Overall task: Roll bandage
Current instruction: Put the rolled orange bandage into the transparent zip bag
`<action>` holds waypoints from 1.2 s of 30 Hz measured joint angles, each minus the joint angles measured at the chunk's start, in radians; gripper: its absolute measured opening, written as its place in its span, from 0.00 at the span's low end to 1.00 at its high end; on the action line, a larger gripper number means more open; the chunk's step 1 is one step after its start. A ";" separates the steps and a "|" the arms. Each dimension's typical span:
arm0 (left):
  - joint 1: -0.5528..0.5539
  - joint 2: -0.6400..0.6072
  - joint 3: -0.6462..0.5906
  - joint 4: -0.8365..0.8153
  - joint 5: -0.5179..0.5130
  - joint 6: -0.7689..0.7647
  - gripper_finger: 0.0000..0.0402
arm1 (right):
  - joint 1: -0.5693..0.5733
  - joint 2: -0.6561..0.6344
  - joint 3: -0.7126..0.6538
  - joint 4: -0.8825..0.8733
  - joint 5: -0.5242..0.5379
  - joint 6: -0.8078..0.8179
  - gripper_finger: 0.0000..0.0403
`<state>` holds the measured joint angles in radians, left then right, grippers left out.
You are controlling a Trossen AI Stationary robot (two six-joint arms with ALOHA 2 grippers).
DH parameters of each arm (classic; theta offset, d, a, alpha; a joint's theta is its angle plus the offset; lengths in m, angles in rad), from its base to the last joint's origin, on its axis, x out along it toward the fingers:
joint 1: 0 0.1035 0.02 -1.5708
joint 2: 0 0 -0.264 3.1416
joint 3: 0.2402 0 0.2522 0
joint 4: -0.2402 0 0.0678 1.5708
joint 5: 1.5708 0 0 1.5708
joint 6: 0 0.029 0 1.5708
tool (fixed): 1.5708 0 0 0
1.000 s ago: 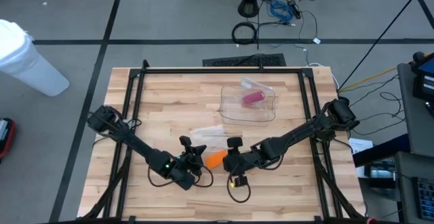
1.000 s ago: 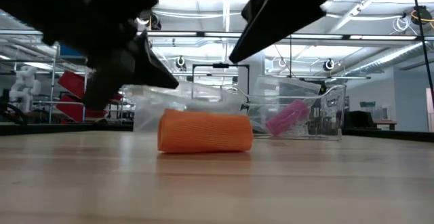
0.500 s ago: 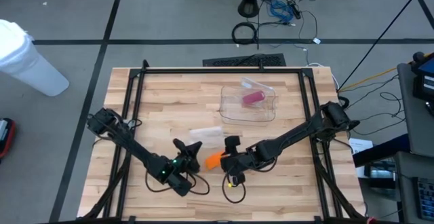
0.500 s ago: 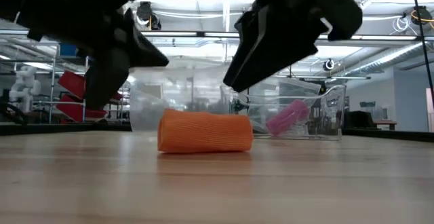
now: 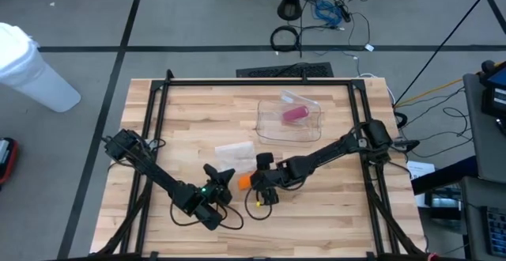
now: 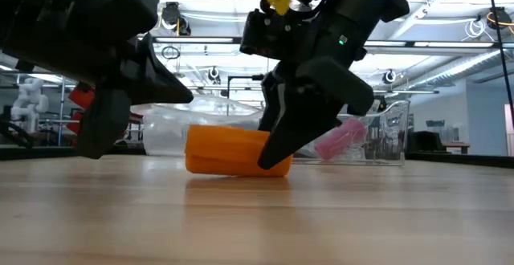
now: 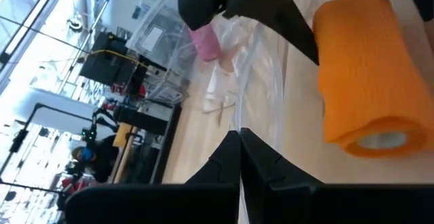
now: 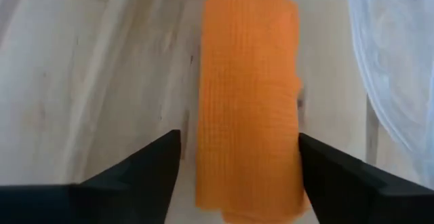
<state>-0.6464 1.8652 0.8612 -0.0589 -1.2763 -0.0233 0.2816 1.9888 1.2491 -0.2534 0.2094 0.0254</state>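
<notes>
An orange bandage roll (image 5: 244, 180) lies on its side on the wooden table, near the middle front. My right gripper (image 5: 254, 183) comes down on it from the right, open. Its two fingers stand on either side of the roll (image 8: 249, 95), one in front of the roll's right end (image 6: 273, 148) in the low view. My left gripper (image 5: 224, 177) hovers just left of the roll, shut on the edge of a clear wrapper. Its joined fingers (image 7: 239, 142) point toward the roll (image 7: 366, 68). My right gripper straddles the roll, its fingers slanting down from the table's right and lying along the roll's length. One finger (image 8: 332, 176) sits right at the roll's long side (image 8: 293, 115). I cannot tell whether it touches. The other finger stands clear. The roll rests on the table.
A clear plastic box (image 5: 290, 126) holding a pink roll (image 5: 295, 115) stands behind the work spot. A crumpled clear wrapper (image 5: 237, 151) lies just beyond the orange roll. Black frame rails (image 5: 155, 111) run along the table's sides and back.
My right gripper has sunk and moved toward the table's left, from above and right of the roll to astride it, fingertips near the tabletop. My left gripper has edged slightly away from the roll and rolled a little about its own axis, still shut.
</notes>
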 joint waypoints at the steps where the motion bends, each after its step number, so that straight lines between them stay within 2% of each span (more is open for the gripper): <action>1: 0.000 0.000 0.000 -0.001 0.000 -0.011 0.00 | -0.003 0.000 0.000 -0.001 -0.002 0.016 0.65; 5: 0.001 0.000 0.000 -0.004 0.001 -0.046 0.00 | -0.015 0.000 0.000 0.000 -0.074 0.066 0.52; 12: 0.004 0.000 0.000 0.005 0.003 -0.078 0.00 | -0.022 0.000 0.000 0.002 -0.139 0.205 0.25; 15: 0.014 0.000 0.000 0.004 0.049 -0.123 0.00 | -0.020 -0.001 0.000 0.002 -0.133 0.308 0.17; 22: 0.032 0.017 -0.002 -0.004 0.086 -0.258 0.00 | 0.032 -0.038 -0.002 -0.035 -0.136 0.560 0.14; 30: 0.059 0.062 -0.002 0.056 0.195 -0.354 0.00 | 0.075 -0.098 -0.002 -0.123 0.101 0.676 0.14; 36: 0.064 0.062 -0.002 0.127 0.216 -0.364 0.00 | 0.070 -0.080 -0.002 -0.107 0.186 0.688 0.15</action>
<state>-0.5819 1.9270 0.8589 0.0681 -1.0603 -0.3877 0.3521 1.9084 1.2469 -0.3603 0.3952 0.7136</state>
